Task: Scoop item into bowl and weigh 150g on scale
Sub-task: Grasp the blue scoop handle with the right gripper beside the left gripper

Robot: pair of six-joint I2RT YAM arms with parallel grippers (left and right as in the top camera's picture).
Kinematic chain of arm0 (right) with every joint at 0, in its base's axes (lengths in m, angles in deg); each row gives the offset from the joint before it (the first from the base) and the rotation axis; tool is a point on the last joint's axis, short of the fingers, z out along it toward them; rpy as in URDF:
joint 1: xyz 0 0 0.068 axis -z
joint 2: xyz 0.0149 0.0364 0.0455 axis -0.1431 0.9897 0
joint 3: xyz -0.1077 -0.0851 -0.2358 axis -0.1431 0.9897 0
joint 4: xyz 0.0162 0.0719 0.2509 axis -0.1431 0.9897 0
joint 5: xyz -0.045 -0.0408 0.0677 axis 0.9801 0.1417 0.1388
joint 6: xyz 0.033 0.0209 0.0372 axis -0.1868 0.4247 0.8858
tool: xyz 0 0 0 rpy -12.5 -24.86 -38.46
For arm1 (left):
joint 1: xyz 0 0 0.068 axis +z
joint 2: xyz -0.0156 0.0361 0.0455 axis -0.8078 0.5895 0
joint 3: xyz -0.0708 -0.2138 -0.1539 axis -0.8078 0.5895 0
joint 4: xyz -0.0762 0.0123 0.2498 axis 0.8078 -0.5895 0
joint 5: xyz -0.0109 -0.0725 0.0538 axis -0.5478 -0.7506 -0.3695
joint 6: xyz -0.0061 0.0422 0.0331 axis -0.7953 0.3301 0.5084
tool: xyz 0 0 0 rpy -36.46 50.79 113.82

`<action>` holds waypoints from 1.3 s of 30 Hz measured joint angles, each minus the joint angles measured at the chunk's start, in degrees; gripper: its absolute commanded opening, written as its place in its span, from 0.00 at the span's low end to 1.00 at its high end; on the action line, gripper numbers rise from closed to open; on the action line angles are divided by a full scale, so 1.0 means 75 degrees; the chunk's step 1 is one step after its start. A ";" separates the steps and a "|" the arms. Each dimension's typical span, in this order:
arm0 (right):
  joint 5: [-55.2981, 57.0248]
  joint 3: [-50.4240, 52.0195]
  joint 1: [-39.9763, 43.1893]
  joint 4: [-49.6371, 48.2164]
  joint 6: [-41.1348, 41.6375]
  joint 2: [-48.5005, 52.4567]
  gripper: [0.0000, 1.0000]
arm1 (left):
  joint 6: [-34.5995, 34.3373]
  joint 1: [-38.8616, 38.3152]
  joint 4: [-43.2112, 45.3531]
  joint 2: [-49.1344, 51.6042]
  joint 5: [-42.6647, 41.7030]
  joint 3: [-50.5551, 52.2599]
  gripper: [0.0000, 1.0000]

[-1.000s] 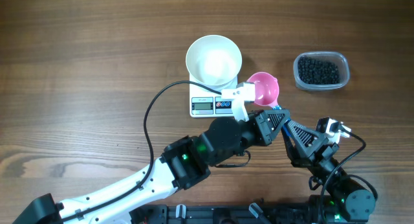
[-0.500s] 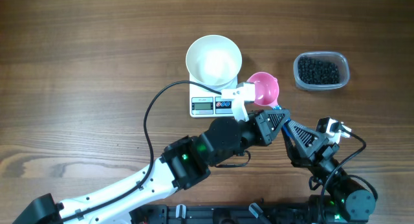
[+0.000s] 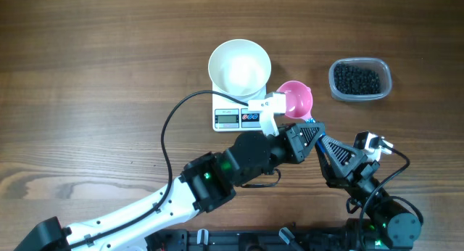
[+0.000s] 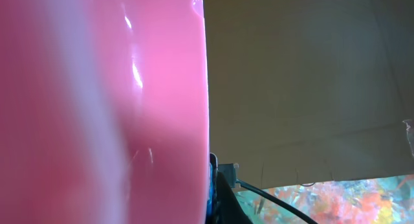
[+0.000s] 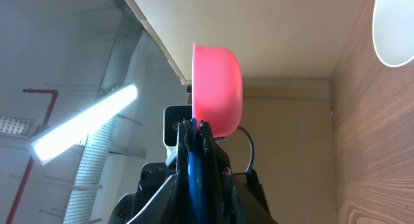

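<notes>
Just right of the scale [image 3: 235, 119], mid-tabletop, the right gripper [image 5: 194, 132] is pinched narrow on the blue handle [image 5: 193, 166] of a pink scoop [image 3: 296, 99]. The scoop's cup looks empty from overhead. The left gripper [image 3: 296, 138] is crowded in right next to it with its jaws closed. Can't tell if it's actually pinching anything, since half its own view is just pink.

The table [image 3: 87, 77] is dark wood grain, with a black cable [image 3: 165, 135] looping over it from the left arm. The wrist views point up into the room, showing beige panels and a lit tube light [image 5: 84, 120].

The white bowl [image 3: 240, 66] sits on the far end of the scale with nothing in it. The display end of the scale pokes out toward the near edge. The beans [image 3: 357, 80] are all in a clear tub [image 3: 332, 80], well apart toward the right edge.
</notes>
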 measured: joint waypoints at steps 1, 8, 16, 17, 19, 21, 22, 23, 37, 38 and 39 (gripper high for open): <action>0.0003 0.0000 0.0000 0.0000 0.0000 0.0000 0.22 | 0.0000 0.0000 0.0000 0.0000 0.0000 0.0000 0.04; 0.0003 0.0000 0.0000 -0.0012 -0.0006 0.0000 0.09 | 0.0000 0.0000 -0.0006 0.0000 0.0000 0.0000 0.19; -0.0087 0.0003 0.0000 0.0029 0.0029 0.0006 0.04 | -0.0026 -0.0023 0.0038 0.0000 -0.0003 0.0000 0.73; -0.0093 0.0003 0.0000 0.0026 0.0029 0.0006 0.04 | -0.0050 -0.0023 0.0050 0.0000 -0.0003 0.0000 0.73; -0.0102 0.0003 0.0000 0.0026 0.0029 0.0006 0.04 | -0.0055 -0.0020 0.0052 0.0000 -0.0003 0.0000 0.74; -0.0111 0.0003 0.0000 0.0026 0.0029 0.0006 0.04 | -0.0052 -0.0020 0.0055 0.0000 -0.0003 0.0000 0.74; -0.0111 0.0003 0.0000 0.0026 0.0029 0.0006 0.04 | -0.0052 -0.0020 0.0055 0.0000 -0.0003 0.0000 0.72; -0.0111 0.0003 0.0000 0.0026 0.0029 0.0006 0.04 | -0.0052 -0.0020 0.0052 0.0000 0.0000 0.0000 0.70; -0.0114 0.0003 0.0000 0.0026 0.0041 0.0006 0.04 | -0.0052 -0.0012 0.0023 0.0000 0.0379 0.0000 0.58; -0.0111 0.0003 0.0000 0.0026 0.0055 0.0006 0.04 | -0.0038 -0.0012 0.0026 0.0000 0.0399 0.0000 0.61; -0.0111 0.0003 0.0000 0.0029 0.0067 0.0006 0.04 | -0.0015 -0.0012 0.0017 0.0000 0.0431 0.0000 0.65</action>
